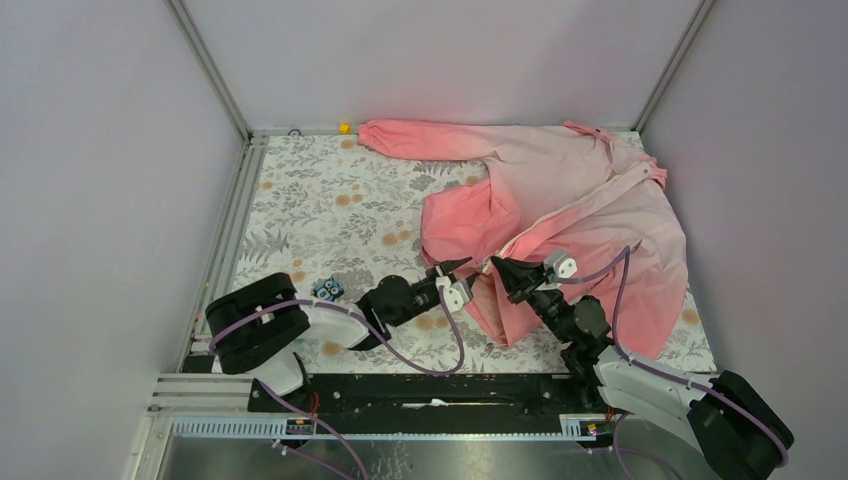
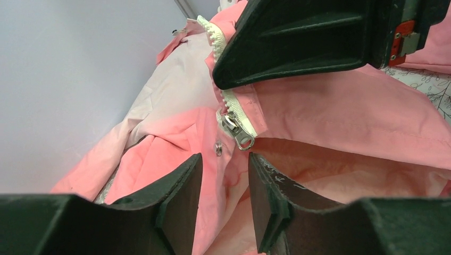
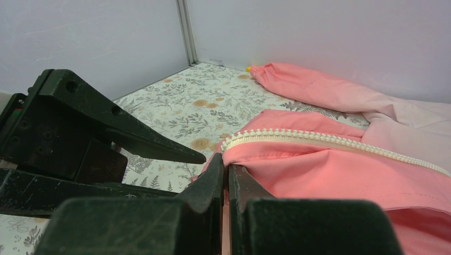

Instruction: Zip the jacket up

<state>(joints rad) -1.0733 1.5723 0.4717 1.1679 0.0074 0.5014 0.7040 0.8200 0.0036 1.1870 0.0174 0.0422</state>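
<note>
The pink jacket (image 1: pixel 590 215) lies spread at the back right of the table, front side up and open. Its white zipper (image 2: pixel 234 109) runs up the front edge, with the metal slider (image 2: pixel 240 135) at the lower end. My right gripper (image 1: pixel 498 268) is shut on the jacket's front edge just below the zipper teeth (image 3: pixel 319 139) and holds it lifted, as the right wrist view (image 3: pixel 226 166) shows. My left gripper (image 1: pixel 460 270) is open in front of it. In the left wrist view (image 2: pixel 224 162) a fold of pink fabric hangs between its fingers, just below the slider.
A floral cloth (image 1: pixel 330 210) covers the table. A small blue-and-black object (image 1: pixel 328 290) lies near the left arm. A small yellow piece (image 1: pixel 345 128) sits at the back wall by the sleeve cuff. Walls enclose the left, back and right.
</note>
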